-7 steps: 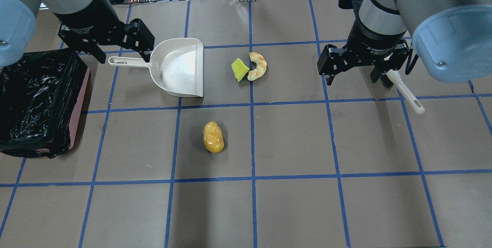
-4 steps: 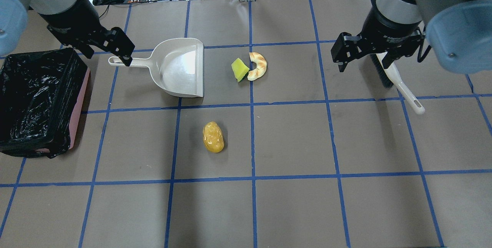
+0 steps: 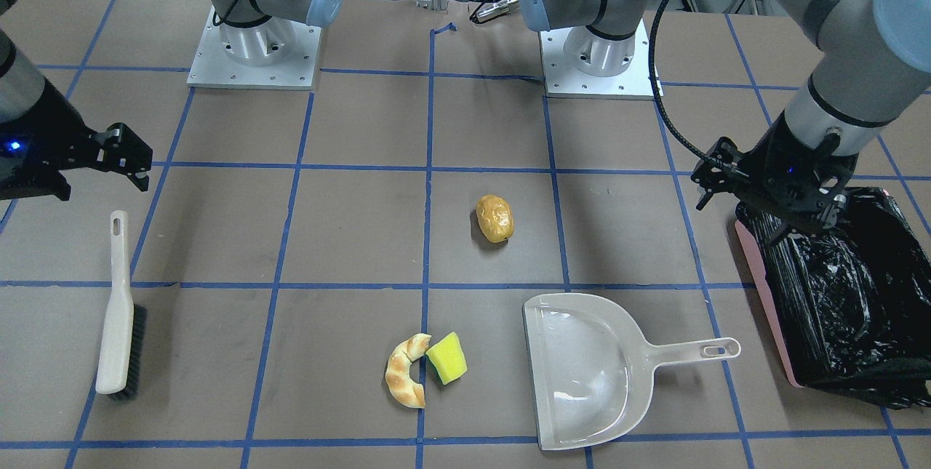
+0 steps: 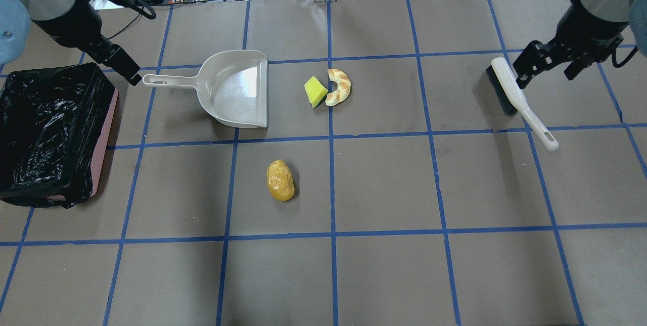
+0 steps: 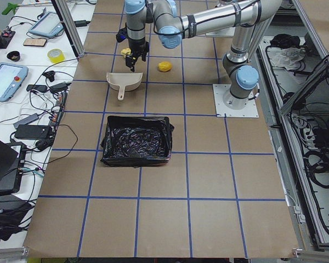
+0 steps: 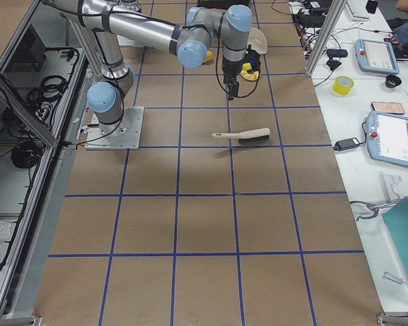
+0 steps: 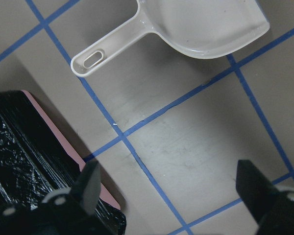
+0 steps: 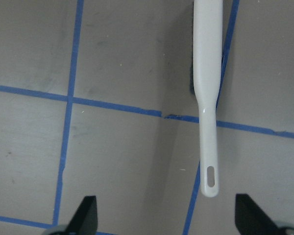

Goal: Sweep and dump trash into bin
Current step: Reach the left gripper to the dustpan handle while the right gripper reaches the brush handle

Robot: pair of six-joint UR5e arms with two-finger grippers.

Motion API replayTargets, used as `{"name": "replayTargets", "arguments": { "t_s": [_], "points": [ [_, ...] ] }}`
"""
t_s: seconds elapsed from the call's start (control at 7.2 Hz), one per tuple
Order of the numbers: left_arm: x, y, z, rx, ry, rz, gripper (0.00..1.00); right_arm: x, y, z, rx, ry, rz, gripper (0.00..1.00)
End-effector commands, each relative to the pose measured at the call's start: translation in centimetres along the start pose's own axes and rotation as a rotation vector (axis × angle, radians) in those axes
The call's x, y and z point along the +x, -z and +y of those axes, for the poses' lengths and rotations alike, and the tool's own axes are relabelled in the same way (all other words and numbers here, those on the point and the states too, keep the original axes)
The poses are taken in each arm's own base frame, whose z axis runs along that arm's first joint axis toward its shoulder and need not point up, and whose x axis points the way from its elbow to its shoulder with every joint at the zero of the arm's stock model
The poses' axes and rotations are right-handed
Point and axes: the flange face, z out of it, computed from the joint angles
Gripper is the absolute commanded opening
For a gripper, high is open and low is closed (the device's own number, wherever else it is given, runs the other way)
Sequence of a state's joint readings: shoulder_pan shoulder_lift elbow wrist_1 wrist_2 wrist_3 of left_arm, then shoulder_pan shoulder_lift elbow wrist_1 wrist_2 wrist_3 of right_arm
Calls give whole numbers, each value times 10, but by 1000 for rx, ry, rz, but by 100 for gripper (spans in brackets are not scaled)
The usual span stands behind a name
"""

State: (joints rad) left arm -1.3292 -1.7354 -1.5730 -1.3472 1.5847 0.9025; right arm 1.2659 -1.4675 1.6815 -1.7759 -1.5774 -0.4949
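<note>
The trash lies loose on the table: a potato-like piece, and a croissant-like piece touching a yellow-and-green sponge. The pink bin with its black bag stands at the left edge. My left gripper is open and empty, raised between the bin and the dustpan handle; the left wrist view shows its fingers wide apart. My right gripper is open and empty, raised just beside the brush; the right wrist view shows the brush handle below it.
The beige dustpan lies flat, its mouth toward the sponge and its handle toward the bin. The beige brush lies on the table at the right. Cables and devices lie beyond the table's far edge.
Both grippers moved outward: the left off the dustpan handle toward the bin, the right off the brush toward the right edge. Both stayed open. Nothing on the table moved.
</note>
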Motion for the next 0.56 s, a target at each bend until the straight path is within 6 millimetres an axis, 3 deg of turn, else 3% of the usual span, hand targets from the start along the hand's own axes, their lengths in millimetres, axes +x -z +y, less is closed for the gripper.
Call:
{"name": "replayTargets", "arguments": {
  "t_s": [0.0, 0.42],
  "points": [
    [-33, -41, -23, 35, -285, -61, 91, 37, -47, -23, -30, 75, 77, 100],
    [-45, -108, -34, -8, -482, 17, 90, 33, -135, -10, -24, 105, 110, 100]
  ]
}}
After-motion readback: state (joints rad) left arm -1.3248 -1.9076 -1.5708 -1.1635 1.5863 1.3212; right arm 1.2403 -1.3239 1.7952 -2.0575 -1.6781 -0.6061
